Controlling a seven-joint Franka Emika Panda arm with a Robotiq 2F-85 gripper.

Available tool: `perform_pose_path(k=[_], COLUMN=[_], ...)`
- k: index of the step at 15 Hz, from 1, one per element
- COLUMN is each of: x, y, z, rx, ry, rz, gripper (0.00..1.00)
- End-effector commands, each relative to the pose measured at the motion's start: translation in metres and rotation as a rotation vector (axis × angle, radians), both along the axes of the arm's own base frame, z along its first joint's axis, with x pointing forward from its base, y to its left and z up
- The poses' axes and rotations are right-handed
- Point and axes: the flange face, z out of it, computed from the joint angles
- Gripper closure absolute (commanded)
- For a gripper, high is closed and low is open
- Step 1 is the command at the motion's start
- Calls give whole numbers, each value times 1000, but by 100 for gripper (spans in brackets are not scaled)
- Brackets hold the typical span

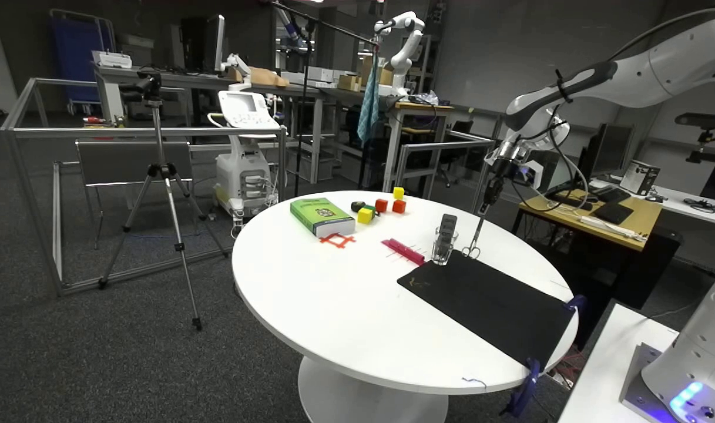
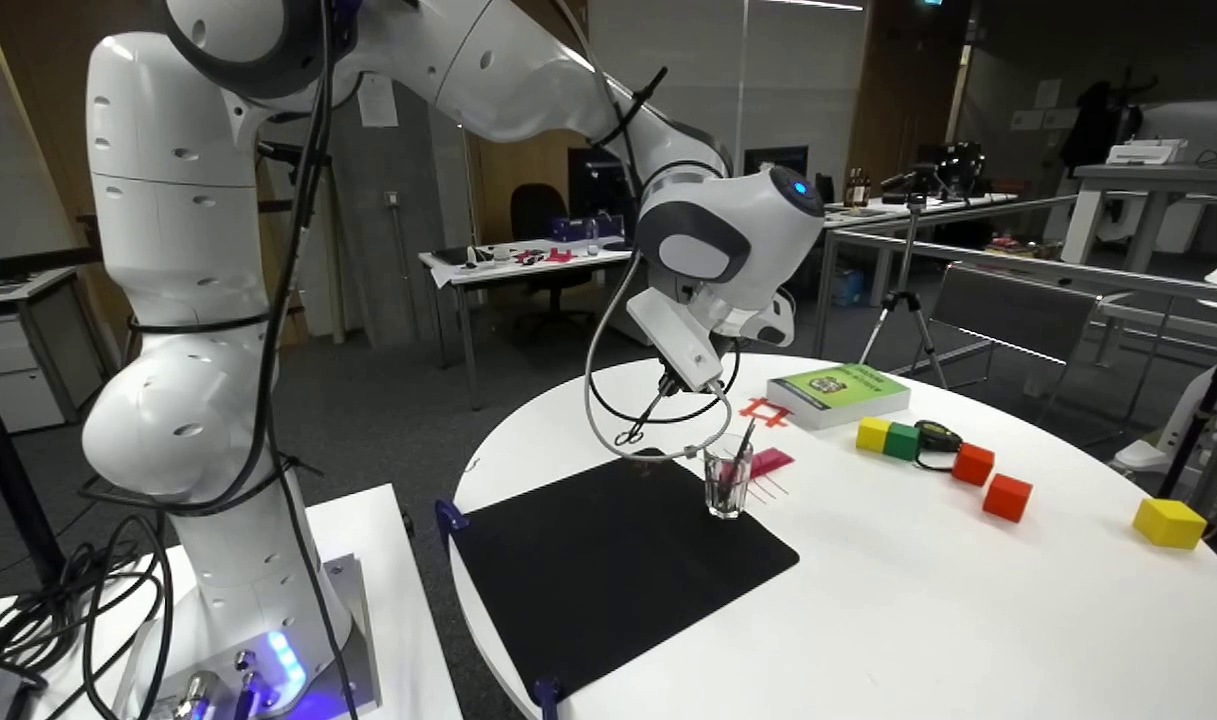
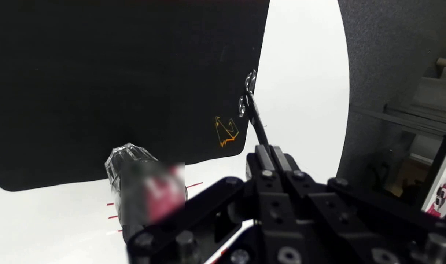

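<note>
At the wrist view's lower right, the black two-fingered gripper [image 3: 269, 156], pressed nearly together, pinches one pair of slender metal scissors [image 3: 257, 121]. Right of centre in an exterior view: one clear glass tumbler [image 2: 726, 498], two red cubes [image 2: 973, 464], two yellow cubes [image 2: 1169, 524], one green cube [image 2: 903, 442].

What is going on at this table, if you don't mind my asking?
The robot's gripper is shut on a pair of scissors, holding them with the ring handles pointing down near the edge of a black mat. Whether the handles touch anything below, I cannot tell. Nearby, a drinking glass with a grey object in it stands at the mat's edge, and a green book lies farther off.
</note>
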Motion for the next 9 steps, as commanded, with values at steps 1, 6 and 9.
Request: perform_pose_path(k=[1,6,9], x=[0,-2,-2], y=[0,-1,-5], z=[-2,-9,-24], rx=[0,70,72], ry=[5,19,34], rz=[1,-3,-5], gripper=[97,99,99])
